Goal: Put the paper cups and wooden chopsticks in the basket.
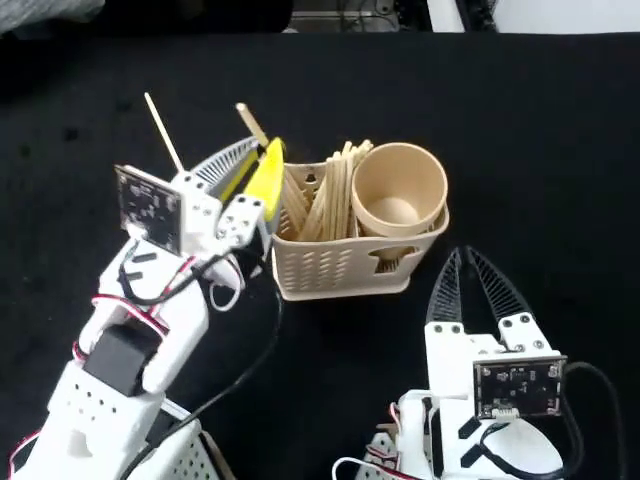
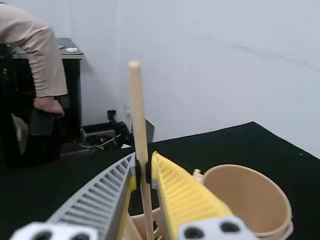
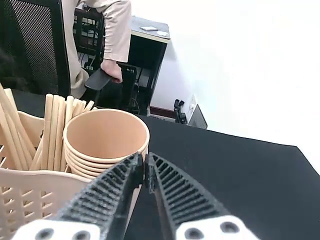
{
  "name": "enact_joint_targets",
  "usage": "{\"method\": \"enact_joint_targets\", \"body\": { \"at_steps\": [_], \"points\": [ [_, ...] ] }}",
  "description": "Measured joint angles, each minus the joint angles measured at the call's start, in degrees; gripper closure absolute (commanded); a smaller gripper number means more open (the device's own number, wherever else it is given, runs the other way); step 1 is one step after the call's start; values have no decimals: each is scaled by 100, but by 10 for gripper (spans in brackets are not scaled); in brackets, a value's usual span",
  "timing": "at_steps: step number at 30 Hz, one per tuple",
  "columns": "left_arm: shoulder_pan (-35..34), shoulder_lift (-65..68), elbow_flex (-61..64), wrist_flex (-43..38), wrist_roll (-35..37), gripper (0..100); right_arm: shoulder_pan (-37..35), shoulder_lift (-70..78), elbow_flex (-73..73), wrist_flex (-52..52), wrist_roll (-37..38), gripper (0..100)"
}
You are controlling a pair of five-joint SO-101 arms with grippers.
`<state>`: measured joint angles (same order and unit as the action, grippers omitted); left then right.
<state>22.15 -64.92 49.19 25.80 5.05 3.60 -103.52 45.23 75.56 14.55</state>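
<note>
A beige slotted basket [image 1: 340, 268] stands mid-table. It holds a stack of paper cups [image 1: 398, 190] on its right side and several wooden chopsticks [image 1: 328, 195] on its left. My left gripper [image 1: 258, 160], one finger yellow and one grey, is shut on one wooden chopstick [image 2: 139, 130] that stands nearly upright just above the basket's left rim. In the left wrist view the cups [image 2: 250, 200] sit close behind the left gripper [image 2: 144, 161]. My right gripper [image 1: 466, 255], black, is shut on nothing, just in front of the basket's right corner, with the cups [image 3: 106, 137] right beyond it [image 3: 145, 162].
A thin pale stick [image 1: 163, 132] shows on the black table [image 1: 540, 150] beside the left arm's camera board, its lower end hidden. The cloth stretches bare to the right and behind the basket. A person stands in the room behind, away from the table.
</note>
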Motion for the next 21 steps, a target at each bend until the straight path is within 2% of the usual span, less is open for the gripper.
{"method": "enact_joint_targets", "body": {
  "at_steps": [3,7,10,14,17,21],
  "points": [
    [-62,44,0,18,0,962,0,0,0,0,0,981],
    [-70,44,35,70,0,791,123,0,0,0,0,981],
    [-141,53,53,325,114,795,316,0,0,0,0,979],
    [-176,255,-246,1064,325,797,457,0,0,0,97,973],
    [-624,703,-914,1793,510,798,466,9,53,0,299,973],
    [-1556,1749,-1969,2479,976,798,466,18,123,0,343,973]
  ]
}}
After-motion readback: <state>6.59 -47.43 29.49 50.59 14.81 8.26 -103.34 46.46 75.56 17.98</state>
